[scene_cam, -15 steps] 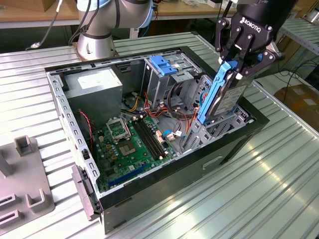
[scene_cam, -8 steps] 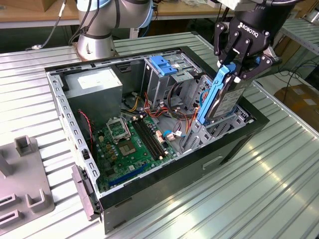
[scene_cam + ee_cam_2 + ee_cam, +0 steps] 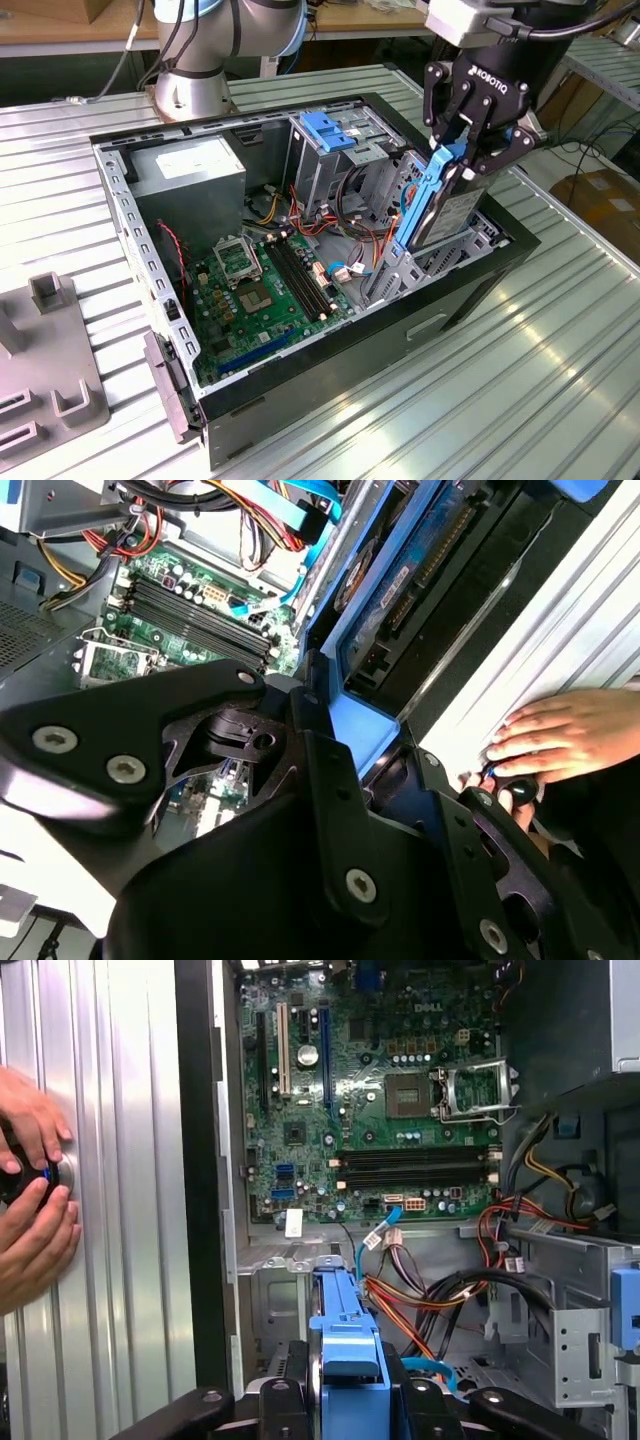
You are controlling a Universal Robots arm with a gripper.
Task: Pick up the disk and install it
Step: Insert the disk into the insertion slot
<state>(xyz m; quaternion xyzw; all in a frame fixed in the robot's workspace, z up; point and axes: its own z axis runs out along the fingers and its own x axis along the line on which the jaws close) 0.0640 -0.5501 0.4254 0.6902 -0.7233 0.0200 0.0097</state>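
Note:
The disk (image 3: 455, 212), a grey metal drive in a bright blue carrier, stands on edge and tilted at the open computer case's (image 3: 330, 355) corner on the exterior view's right. Its lower end reaches down to the grey metal bay (image 3: 395, 272) there. My black gripper (image 3: 468, 135) is shut on the disk's upper end from above. In the first wrist view the blue carrier (image 3: 346, 1335) runs out from between my gripper (image 3: 350, 1395) toward the bay floor. The second wrist view looks along the disk (image 3: 415, 575) past my gripper (image 3: 340, 745).
A green motherboard (image 3: 262, 282) covers the case floor, with loose cables (image 3: 440, 1295) beside the bay. A blue handle block (image 3: 326, 130) tops a grey cage at the back. A person's hands (image 3: 35, 1215) rest on the ribbed table (image 3: 560, 340) beside the case. A grey fixture (image 3: 45, 385) lies at the exterior view's left.

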